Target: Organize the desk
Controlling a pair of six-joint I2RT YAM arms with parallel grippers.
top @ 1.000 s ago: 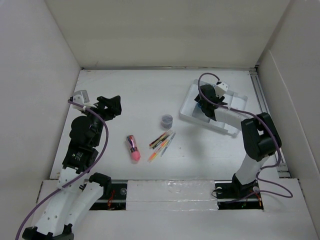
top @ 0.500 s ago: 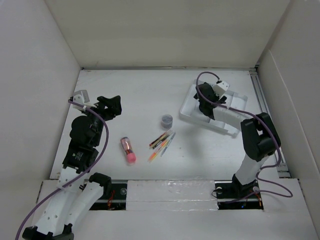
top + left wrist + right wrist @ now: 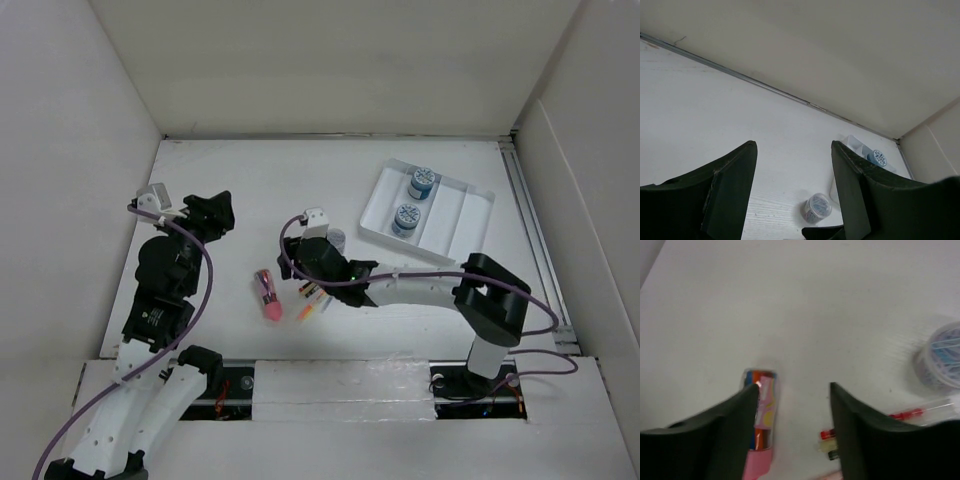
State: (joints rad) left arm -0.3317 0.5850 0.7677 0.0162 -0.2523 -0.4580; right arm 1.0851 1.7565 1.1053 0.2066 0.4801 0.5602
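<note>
The white desk (image 3: 260, 175) holds a pink tube of coloured pens (image 3: 266, 295), a loose bunch of pens (image 3: 314, 303) and a small clear jar (image 3: 339, 238). My right gripper (image 3: 296, 272) is open and empty, stretched left and hovering between the tube and the pens. In the right wrist view the gripper (image 3: 795, 390) has the tube (image 3: 762, 415) under its left finger, pens (image 3: 829, 436) by its right finger and the jar (image 3: 941, 356) at far right. My left gripper (image 3: 218, 212) is open and empty at the desk's left; its wrist view (image 3: 793, 150) shows the jar (image 3: 817, 207).
A white compartment tray (image 3: 462, 215) at the back right holds two blue-lidded jars (image 3: 422, 181) (image 3: 406, 217). It also shows in the left wrist view (image 3: 854, 144). White walls close in the desk on three sides. A rail (image 3: 525, 200) runs along the right edge.
My right arm has swung from the tray leftward to above the pens and tube, uncovering two blue-lidded jars in the tray. The pink tube shifted slightly. The left gripper barely moved.
</note>
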